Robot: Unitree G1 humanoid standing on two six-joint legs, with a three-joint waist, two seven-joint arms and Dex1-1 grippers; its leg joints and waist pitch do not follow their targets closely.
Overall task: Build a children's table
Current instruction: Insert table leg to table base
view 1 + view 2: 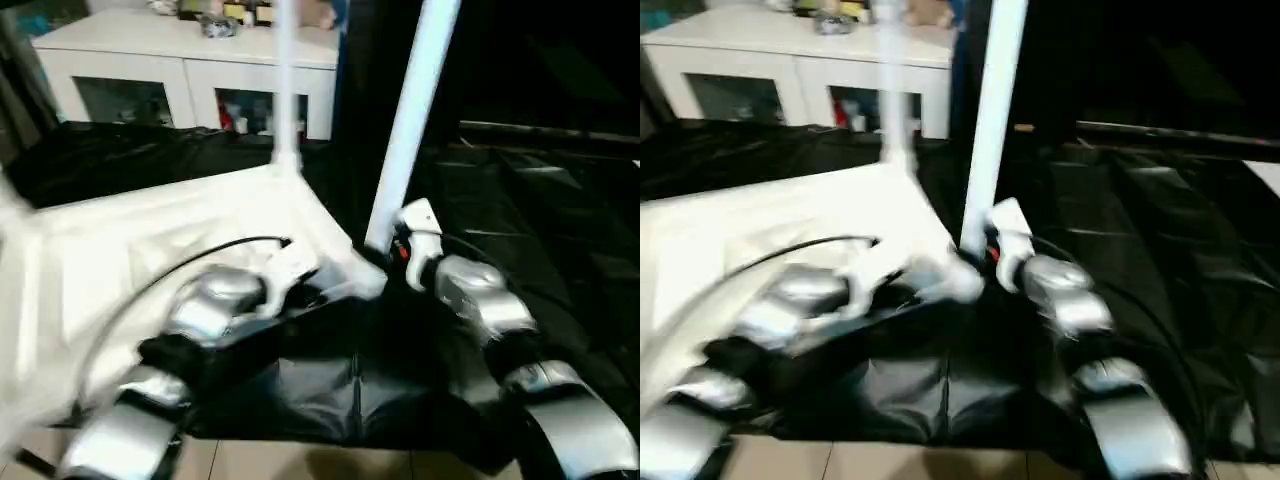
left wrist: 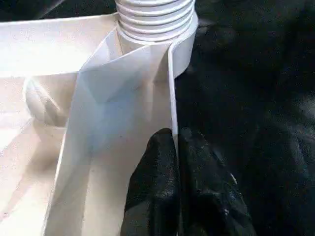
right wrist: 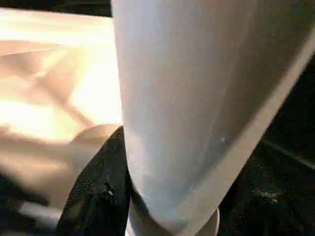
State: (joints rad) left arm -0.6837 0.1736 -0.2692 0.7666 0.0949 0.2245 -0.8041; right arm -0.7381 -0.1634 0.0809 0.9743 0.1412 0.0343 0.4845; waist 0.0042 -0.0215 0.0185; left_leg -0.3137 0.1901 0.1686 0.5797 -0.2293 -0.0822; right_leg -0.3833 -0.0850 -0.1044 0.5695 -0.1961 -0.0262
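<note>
The white tabletop (image 1: 150,250) lies underside up on a black sheet. One white leg (image 1: 285,90) stands upright in its far corner. A second leg (image 1: 412,120) leans slightly at the near right corner. Its hollow end (image 2: 155,19) goes over the tabletop's round corner post, with several of the post's threads showing. My right gripper (image 1: 388,248) is shut on this leg near its base, and one black finger (image 3: 98,191) lies against the cylinder. My left gripper (image 2: 175,142) is shut on the tabletop's thin rim wall (image 2: 172,88), just short of that post.
A white cabinet with glass doors (image 1: 190,70) stands behind the work, with small items on top. The black sheet (image 1: 520,220) spreads wide to the right and hangs over the front edge above a pale floor (image 1: 300,462). A black cable (image 1: 200,252) runs over the tabletop.
</note>
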